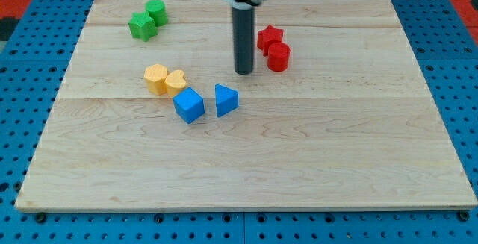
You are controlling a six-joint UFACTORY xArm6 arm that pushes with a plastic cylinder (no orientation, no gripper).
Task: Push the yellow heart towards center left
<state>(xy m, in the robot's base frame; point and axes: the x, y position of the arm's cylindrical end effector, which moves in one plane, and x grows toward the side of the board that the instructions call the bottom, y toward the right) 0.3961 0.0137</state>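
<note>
Rod first: my tool is a plain dark rod with no jaws, so it grasps nothing, and my tip [244,72] stands on the desk [299,162] a little above the centre of the view. It touches no block.

Just to the view's right of my tip stands the red cylinder [278,57], close but apart from the rod. The red star [269,37] is behind it, toward the view's top, and the two seem to touch.

Below my tip, slightly to the view's left, sits the blue triangular block [226,99]. The blue cube [188,105] is beside it, further left, with a small gap between them.

The yellow heart [176,83] lies to the view's left of my tip, well apart from it, and just above the blue cube. It touches the yellow hexagonal block [156,77] on its left side.

Far at the view's top left are two green blocks, one [141,26] like a star and one [156,11] rounder, pressed together.
</note>
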